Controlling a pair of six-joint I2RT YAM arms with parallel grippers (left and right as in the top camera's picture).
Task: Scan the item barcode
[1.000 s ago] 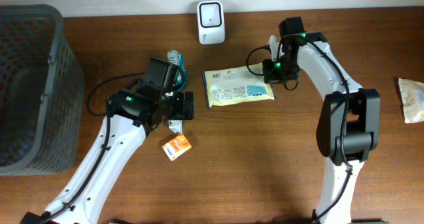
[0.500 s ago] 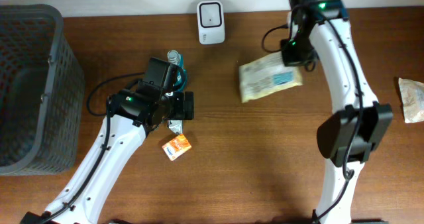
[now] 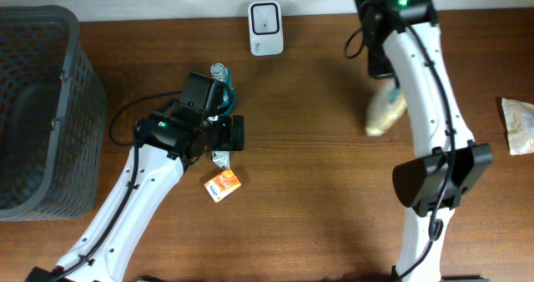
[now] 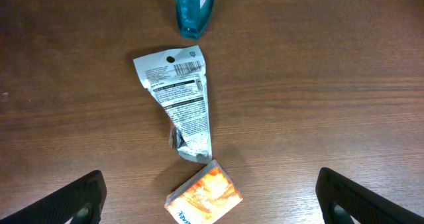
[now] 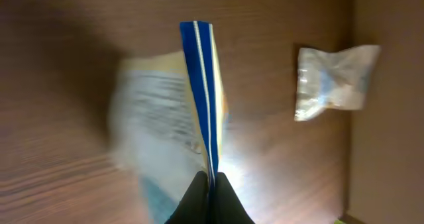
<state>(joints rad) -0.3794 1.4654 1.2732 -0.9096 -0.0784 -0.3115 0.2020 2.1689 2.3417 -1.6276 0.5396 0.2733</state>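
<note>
Packet: the yellow packet (image 3: 385, 113) is hanging, blurred, above the desk's (image 3: 317, 215) right half, well apart from the white scanner (image 3: 265, 17).
Right gripper (image 5: 209, 184): is pinching just the packet's striped edge (image 5: 199, 85), jaws closed tight.
Risk: swinging is likely loosening that thin hold, or turning the barcode away.
Left gripper (image 4: 212, 199): is hovering spread wide, empty.

Basket: we see a dark mesh basket (image 3: 88, 123) at nine o'clock on the wooden table (image 3: 317, 215).
White sachet: we see a sachet (image 4: 182, 105) lying flat, print up.
Teal item: our teal item (image 4: 192, 5) lies at the sachet's twelve o'clock.
Orange packet: the packet (image 4: 204, 194) is at the sachet's six o'clock, against its tip.
Clear wrapper: we spot a wrapper (image 3: 519, 125) at three o'clock.
</note>
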